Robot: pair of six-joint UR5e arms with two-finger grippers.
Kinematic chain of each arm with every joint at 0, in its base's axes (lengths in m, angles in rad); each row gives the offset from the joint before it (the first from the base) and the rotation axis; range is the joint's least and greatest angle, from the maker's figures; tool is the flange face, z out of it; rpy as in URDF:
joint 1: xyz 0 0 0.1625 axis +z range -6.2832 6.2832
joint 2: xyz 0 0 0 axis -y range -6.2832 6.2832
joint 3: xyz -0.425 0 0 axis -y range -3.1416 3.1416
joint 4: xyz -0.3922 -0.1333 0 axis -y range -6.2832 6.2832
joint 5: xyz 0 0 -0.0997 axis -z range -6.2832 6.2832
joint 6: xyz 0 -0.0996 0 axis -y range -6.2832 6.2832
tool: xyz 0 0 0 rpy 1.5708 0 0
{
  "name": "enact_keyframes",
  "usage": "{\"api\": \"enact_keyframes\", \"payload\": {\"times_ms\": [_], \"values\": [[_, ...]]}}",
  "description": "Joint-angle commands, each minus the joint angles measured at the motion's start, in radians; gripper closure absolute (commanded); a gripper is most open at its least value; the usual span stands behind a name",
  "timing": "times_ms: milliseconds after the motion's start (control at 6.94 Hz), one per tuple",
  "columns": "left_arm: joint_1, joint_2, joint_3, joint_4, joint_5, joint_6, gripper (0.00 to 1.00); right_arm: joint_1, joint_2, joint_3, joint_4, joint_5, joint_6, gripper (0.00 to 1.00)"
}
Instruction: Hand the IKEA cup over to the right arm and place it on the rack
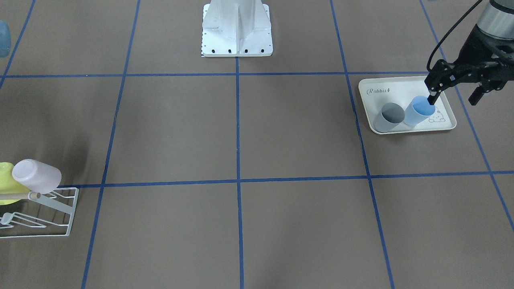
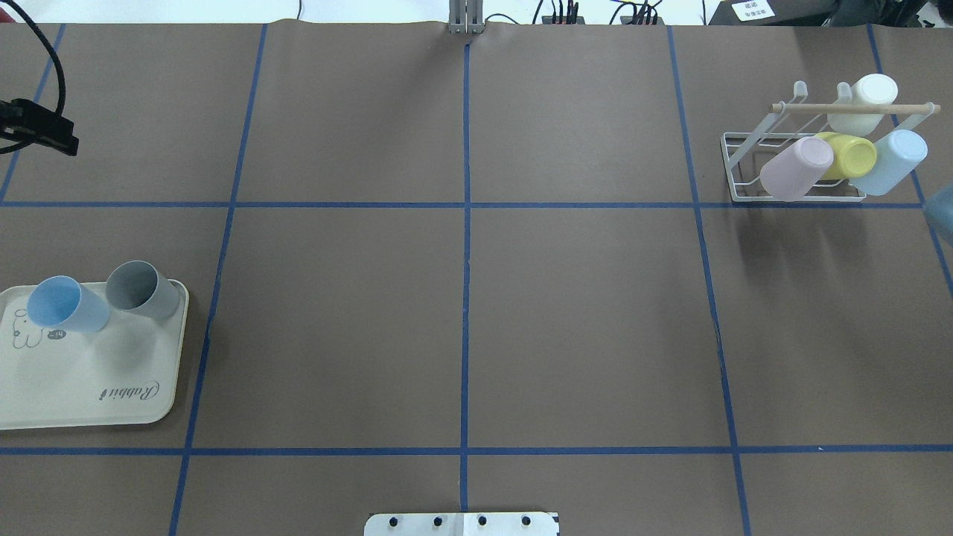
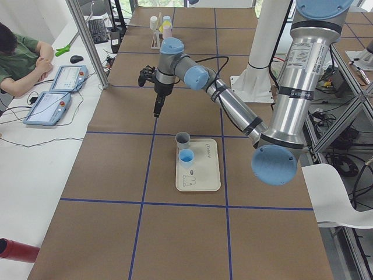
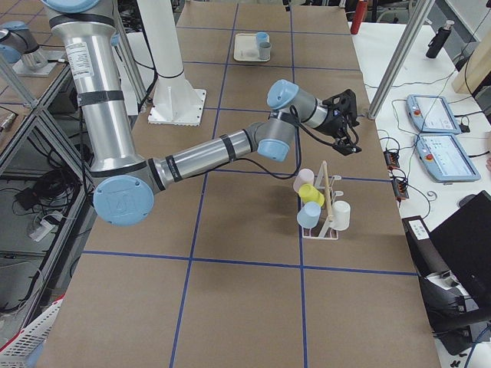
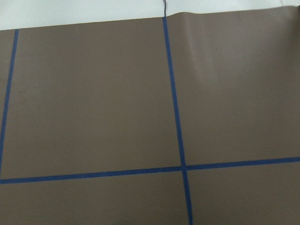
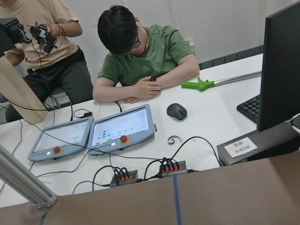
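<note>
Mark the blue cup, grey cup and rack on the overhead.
blue cup (image 2: 89, 316): overhead view, outer side wall.
grey cup (image 2: 164, 301): overhead view, outer side wall.
rack (image 2: 811, 109): overhead view, wooden rod.

Left arm (image 3: 303, 76), right arm (image 4: 96, 100): silver-grey tubes, pale blue joint caps, black cables. Left gripper (image 1: 453, 99): black. Base plate (image 1: 237, 44): white, black screws.

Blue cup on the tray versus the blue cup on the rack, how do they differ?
The tray cup stands upright, mouth up, on the flat tray; the rack cup sits slanted, bottom up, on the rack. The tray cup is a brighter blue; the rack cup is paler. Both are tapered and have no handle.
</note>
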Motion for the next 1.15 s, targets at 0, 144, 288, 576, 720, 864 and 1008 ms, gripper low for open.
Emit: {"api": "enact_keyframes", "payload": {"times_ms": [0, 144, 288, 576, 720, 864, 1008], "values": [[-0.016, 0.073, 0.058, 0.011, -0.106, 0.11, 0.0, -0.131, 0.052, 0.053, -0.01, 0.007, 0.229, 0.0], [-0.024, 0.078, 0.112, 0.0, -0.13, 0.156, 0.0, -0.191, 0.064, 0.066, -0.007, 0.007, 0.284, 0.0], [-0.05, 0.087, 0.16, -0.003, -0.182, 0.166, 0.0, -0.234, 0.084, 0.066, 0.032, 0.006, 0.359, 0.0], [-0.058, 0.136, 0.257, -0.148, -0.248, 0.167, 0.0, -0.308, 0.135, 0.055, 0.097, 0.001, 0.536, 0.0], [-0.056, 0.171, 0.306, -0.231, -0.265, 0.158, 0.0, -0.335, 0.147, 0.057, 0.092, -0.002, 0.552, 0.0], [-0.055, 0.229, 0.331, -0.332, -0.265, 0.117, 0.0, -0.363, 0.153, 0.057, 0.094, -0.02, 0.597, 0.0], [-0.046, 0.251, 0.335, -0.43, -0.255, -0.034, 0.0, -0.38, 0.169, 0.055, 0.092, -0.038, 0.599, 0.0]]}}
